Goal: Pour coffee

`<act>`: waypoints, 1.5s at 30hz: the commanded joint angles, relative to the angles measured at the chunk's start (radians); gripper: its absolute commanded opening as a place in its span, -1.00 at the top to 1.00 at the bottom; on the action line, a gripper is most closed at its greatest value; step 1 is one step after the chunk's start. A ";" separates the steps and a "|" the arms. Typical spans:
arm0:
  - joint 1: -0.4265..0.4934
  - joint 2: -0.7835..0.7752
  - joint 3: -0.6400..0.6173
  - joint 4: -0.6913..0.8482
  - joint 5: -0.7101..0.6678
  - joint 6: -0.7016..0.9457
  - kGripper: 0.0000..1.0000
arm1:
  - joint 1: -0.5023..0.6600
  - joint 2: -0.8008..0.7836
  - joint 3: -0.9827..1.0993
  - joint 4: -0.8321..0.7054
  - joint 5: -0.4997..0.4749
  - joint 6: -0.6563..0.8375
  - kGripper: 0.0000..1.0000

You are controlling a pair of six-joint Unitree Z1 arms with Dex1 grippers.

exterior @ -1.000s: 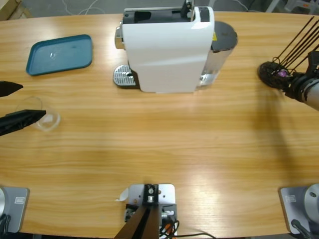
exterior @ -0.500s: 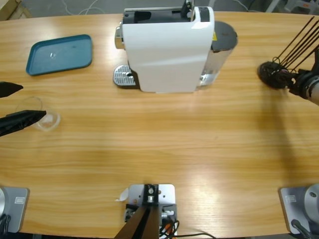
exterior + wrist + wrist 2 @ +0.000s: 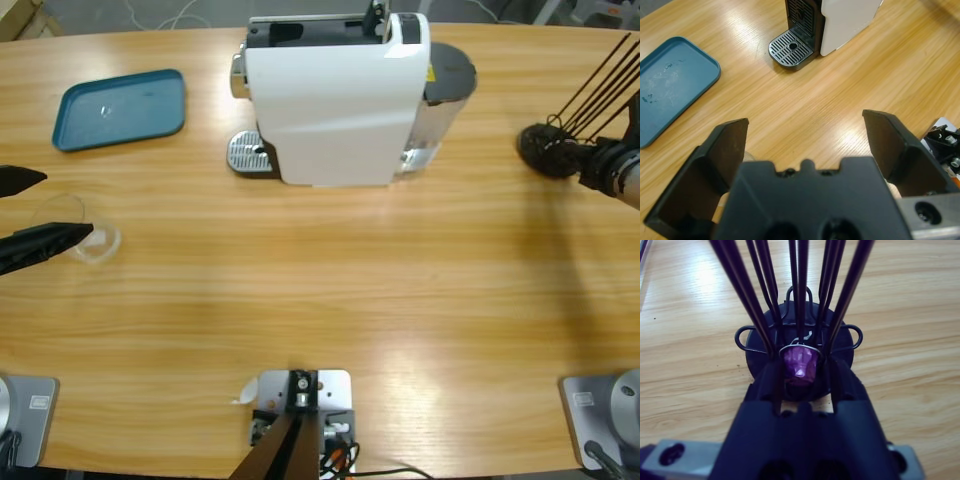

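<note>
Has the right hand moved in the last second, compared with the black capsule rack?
Yes. The right hand has shifted slightly up the high view along the capsule rack, staying at its base.

Wooden table (image 3: 330, 300): tray (image 3: 120, 108), coffee machine (image 3: 335, 95)

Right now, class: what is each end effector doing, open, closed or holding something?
Left end effector: open, jaws above the clear glass, not closed on it.
Right end effector: closed on the purple capsule in the wire rack.
</note>
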 commanded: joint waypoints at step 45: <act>0.020 -0.033 0.049 0.006 -0.008 -0.014 -0.97 | 0.054 -0.234 -0.089 0.262 -0.026 -0.103 1.00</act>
